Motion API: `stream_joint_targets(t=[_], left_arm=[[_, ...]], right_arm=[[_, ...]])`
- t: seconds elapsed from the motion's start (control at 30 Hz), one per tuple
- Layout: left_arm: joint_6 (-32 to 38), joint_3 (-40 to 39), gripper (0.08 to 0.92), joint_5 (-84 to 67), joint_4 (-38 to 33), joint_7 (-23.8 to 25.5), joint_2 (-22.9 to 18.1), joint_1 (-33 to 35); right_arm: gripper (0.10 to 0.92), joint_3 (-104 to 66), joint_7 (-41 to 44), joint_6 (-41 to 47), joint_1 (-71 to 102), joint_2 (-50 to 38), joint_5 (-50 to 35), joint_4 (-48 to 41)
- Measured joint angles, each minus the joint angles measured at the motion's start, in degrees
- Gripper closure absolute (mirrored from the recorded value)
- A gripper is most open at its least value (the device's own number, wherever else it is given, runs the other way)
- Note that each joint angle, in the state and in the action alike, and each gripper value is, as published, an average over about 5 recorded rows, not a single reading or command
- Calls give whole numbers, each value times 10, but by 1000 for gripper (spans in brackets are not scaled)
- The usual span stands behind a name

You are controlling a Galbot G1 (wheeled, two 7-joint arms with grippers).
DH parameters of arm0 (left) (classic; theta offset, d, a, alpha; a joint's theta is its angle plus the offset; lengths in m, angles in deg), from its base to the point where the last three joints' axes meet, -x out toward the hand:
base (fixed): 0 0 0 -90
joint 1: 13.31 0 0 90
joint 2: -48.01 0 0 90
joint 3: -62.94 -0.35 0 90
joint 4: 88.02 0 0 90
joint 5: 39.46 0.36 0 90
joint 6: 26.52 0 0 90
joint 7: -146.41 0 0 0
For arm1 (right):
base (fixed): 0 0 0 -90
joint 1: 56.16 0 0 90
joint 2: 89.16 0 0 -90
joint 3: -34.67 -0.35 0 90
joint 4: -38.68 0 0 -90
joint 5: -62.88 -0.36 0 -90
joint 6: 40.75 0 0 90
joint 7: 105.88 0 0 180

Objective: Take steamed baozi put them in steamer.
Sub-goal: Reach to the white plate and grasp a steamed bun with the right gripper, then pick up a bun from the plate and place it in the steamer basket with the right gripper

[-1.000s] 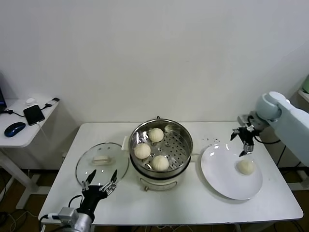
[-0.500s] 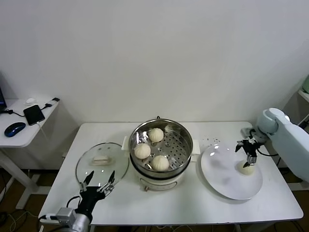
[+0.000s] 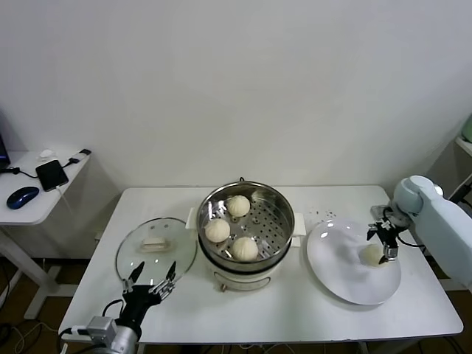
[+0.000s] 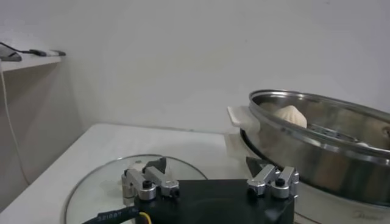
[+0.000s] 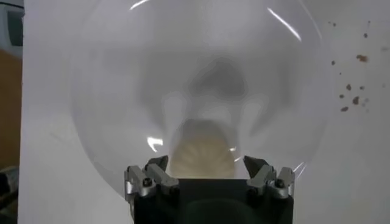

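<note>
A: Three of the steamed baozi (image 3: 237,206) sit on the perforated tray inside the steamer (image 3: 245,234), which stands at the middle of the white table (image 3: 295,310). One bun lies at 12 o'clock on the tray, one at 9 o'clock, one near 6 o'clock.

B: And the fourth?

A: The last baozi (image 3: 371,254) rests on the white plate (image 3: 343,265), at 3 o'clock from the steamer, toward the plate's 3 o'clock side.

B: Where is the right gripper?

A: The right gripper (image 3: 387,243) is low over the plate, just at that bun. Its fingers are spread wide, one on each side of the bun as the right wrist view shows it (image 5: 204,157). They have not clamped it; whether a fingertip touches the dough I cannot tell.

B: The left one?

A: The left gripper (image 3: 151,284) is parked at the table's near edge, at 7 o'clock from the steamer, fingers released and holding nothing. It sits just at the 6 o'clock rim of the glass lid (image 3: 156,247), which lies flat on the table at 9 o'clock from the steamer.

B: Anything else on the table?

A: A scatter of small dark specks (image 3: 322,214) at 12 o'clock from the plate. Off at 9 o'clock, a side desk (image 3: 33,210) carries a phone (image 3: 51,175) and a mouse (image 3: 22,197).
</note>
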Motion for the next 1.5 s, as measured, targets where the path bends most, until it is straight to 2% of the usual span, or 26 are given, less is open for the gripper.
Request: stream_joint_targets(t=[0.77,1.07,1.5], left_arm=[[2,0,177,2,9,0,0,-1],[2,0,177,2,9,0,0,-1],[3,-8,177,2,6,-1,-1,-4]], right_arm=[[208,-13,-25,6,18,17,34,-11],[404,-15,-31,7,18,18,36,-13],[429,7,-20,30,-4,-6,6,18]])
